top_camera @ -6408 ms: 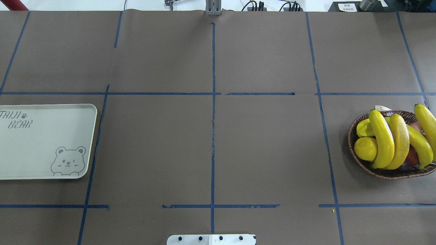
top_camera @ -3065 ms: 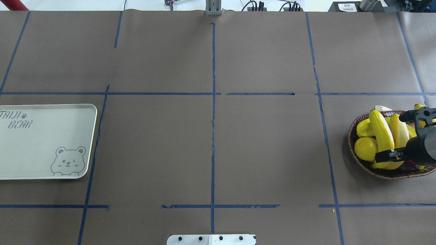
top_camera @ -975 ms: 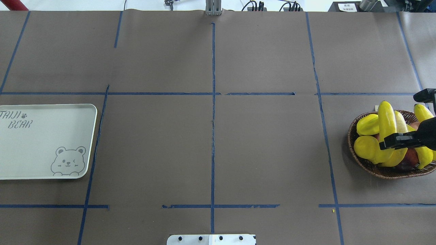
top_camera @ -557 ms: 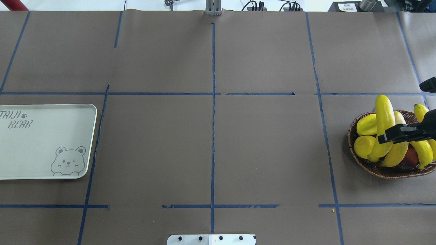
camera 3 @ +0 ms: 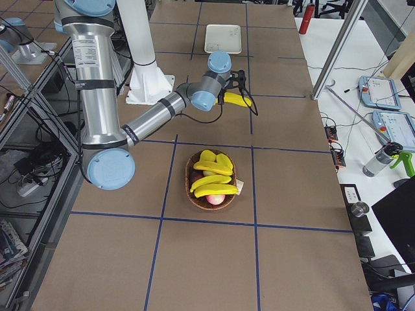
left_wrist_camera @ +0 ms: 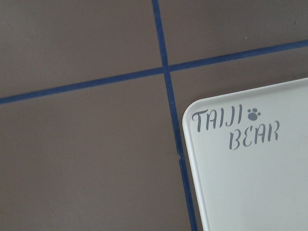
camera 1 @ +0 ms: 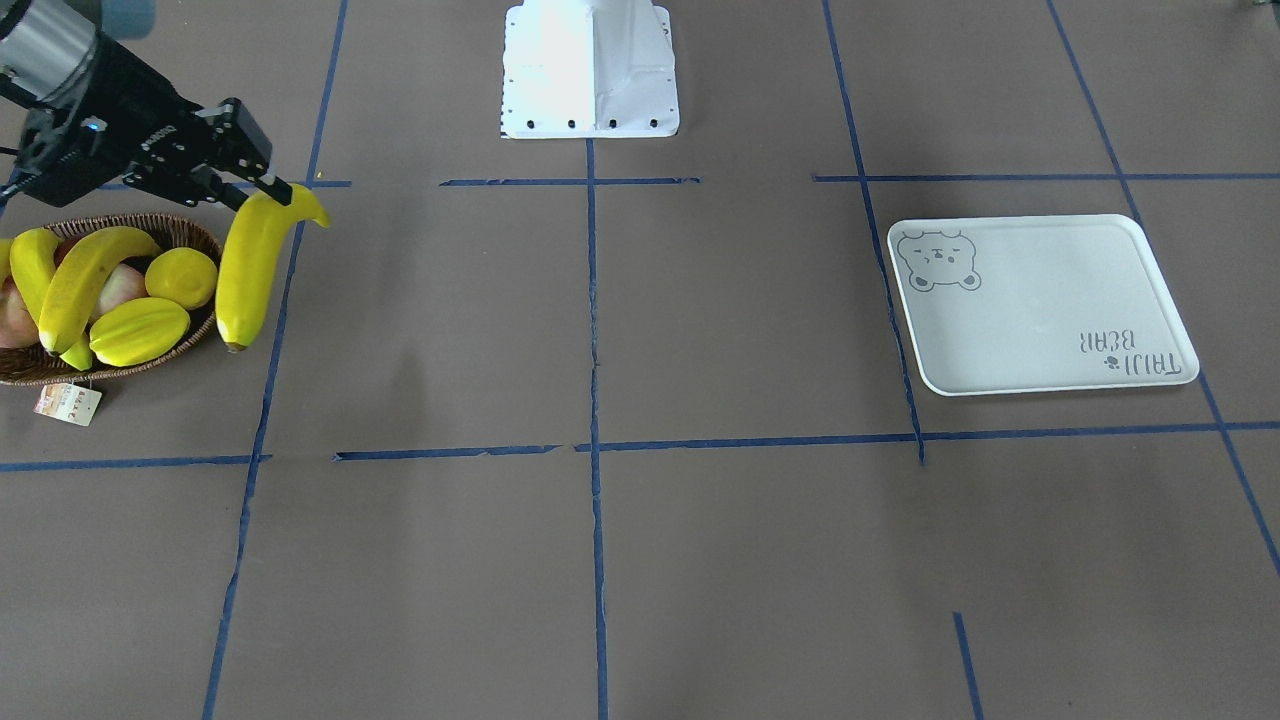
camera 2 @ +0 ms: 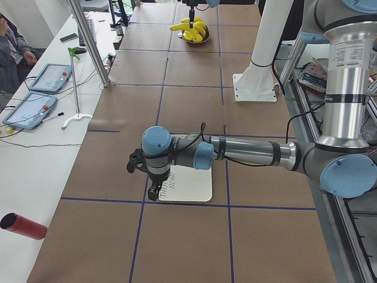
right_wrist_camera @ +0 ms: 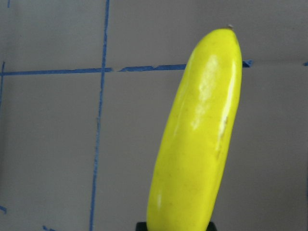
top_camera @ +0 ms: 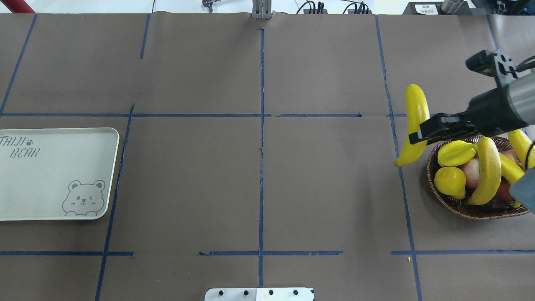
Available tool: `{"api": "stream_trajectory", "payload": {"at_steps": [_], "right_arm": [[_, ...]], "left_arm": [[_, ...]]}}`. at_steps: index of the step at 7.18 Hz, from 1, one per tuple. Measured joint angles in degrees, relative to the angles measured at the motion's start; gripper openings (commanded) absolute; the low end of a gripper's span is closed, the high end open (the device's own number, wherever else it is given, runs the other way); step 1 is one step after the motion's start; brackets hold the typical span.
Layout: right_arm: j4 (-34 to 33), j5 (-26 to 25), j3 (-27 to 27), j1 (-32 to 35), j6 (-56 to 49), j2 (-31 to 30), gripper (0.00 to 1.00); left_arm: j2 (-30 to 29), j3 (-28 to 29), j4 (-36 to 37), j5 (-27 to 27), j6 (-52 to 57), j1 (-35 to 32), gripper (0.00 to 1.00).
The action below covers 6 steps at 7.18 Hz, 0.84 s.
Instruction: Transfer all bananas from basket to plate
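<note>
My right gripper [top_camera: 418, 136] is shut on one banana [top_camera: 416, 104], held in the air just left of the basket [top_camera: 459, 209]. That banana [right_wrist_camera: 197, 134] fills the right wrist view. In the front view the gripper [camera 1: 265, 187] grips the banana [camera 1: 248, 265] near its upper end, beside the basket [camera 1: 100, 375]. Other bananas [top_camera: 487, 171] lie in the basket. The plate [top_camera: 50, 175] sits bare at the far left. My left gripper [camera 2: 154, 190] hangs over the plate's [camera 2: 191, 186] edge; I cannot tell if it is open or shut.
A lemon [top_camera: 449, 182], a starfruit [top_camera: 455, 152] and reddish fruit [top_camera: 472, 173] share the basket. A paper tag [camera 1: 68, 403] hangs from its rim. The robot base [camera 1: 590, 70] stands at the table's middle edge. Blue tape lines cross the brown table.
My right gripper came in over the basket, shut on a banana, then lifted it up and out to the left. The other bananas shifted slightly in the basket.
</note>
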Motion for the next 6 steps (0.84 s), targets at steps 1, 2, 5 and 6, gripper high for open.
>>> {"api": "stream_trajectory", "payload": {"at_steps": [1,2,5,6], "right_arm": [[0.1,-3.0,-1.0,-3.1,4.6,4.7,0.0],[0.3,-7.4,-1.6,-6.7,9.0,8.7,0.0],[5.8,-23.9,-2.7,-18.7,19.9,15.7,0.0],[8.0,-27.1,-3.6,-21.3,21.4,16.8,0.0]], "left_arm": [[-1.2,0.3,-1.9,-1.1,-2.4,0.2,1.0],[-2.3,0.2,-3.1,-4.6,-8.2,1.0,1.0],[-9.0,-0.1,-12.6,-12.8,-30.9,10.6,1.0],[-12.0,0.0,-17.2,-13.1,-39.9,15.1,1.0]]}}
